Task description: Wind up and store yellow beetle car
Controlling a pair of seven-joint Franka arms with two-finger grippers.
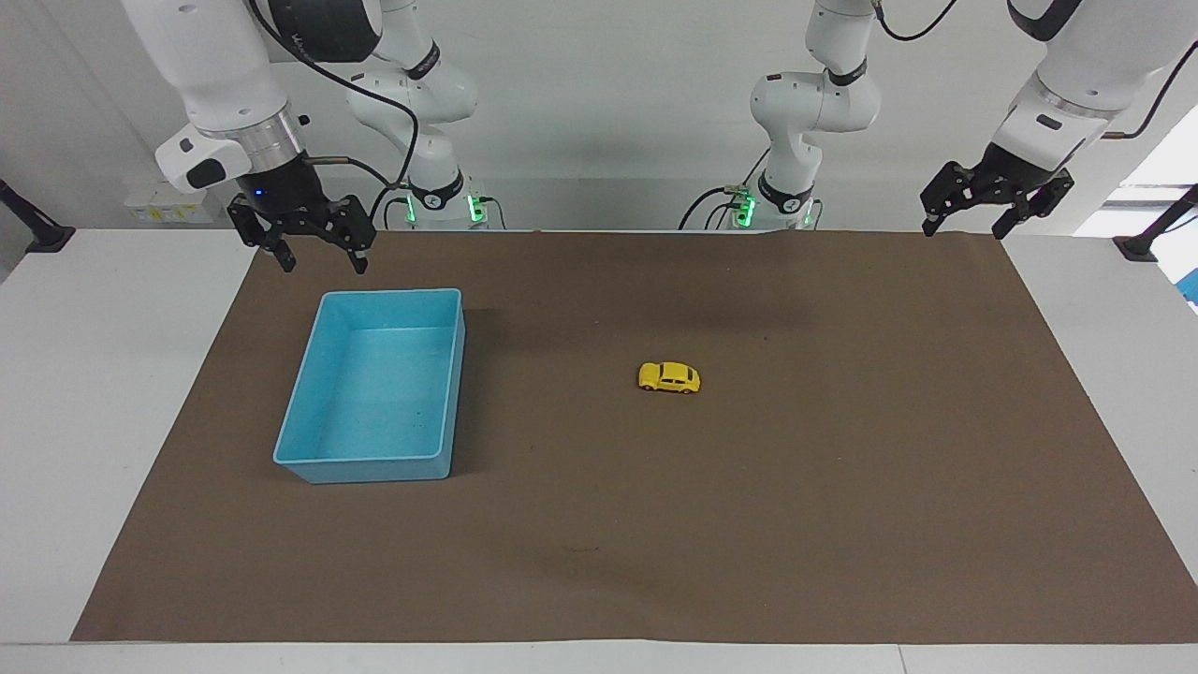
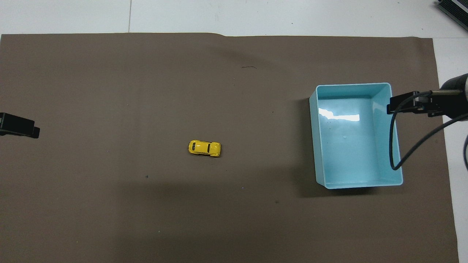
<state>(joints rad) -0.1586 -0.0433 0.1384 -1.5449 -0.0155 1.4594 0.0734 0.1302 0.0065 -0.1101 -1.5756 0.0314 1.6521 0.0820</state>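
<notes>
The yellow beetle car [image 1: 669, 377] stands on its wheels on the brown mat, near the middle of the table; it also shows in the overhead view [image 2: 204, 148]. The blue bin [image 1: 367, 467] is empty and sits toward the right arm's end of the table, also seen from overhead [image 2: 313, 138]. My right gripper [image 1: 323, 259] is open and empty, raised high over the bin; its tip shows overhead [image 2: 413, 104]. My left gripper [image 1: 964, 227] is open and empty, raised over the mat at the left arm's end [image 2: 20, 126], well away from the car.
The brown mat [image 1: 749, 524] covers most of the white table [image 1: 112, 393]. A black cable [image 2: 396, 146] hangs from the right arm over the bin's edge in the overhead view.
</notes>
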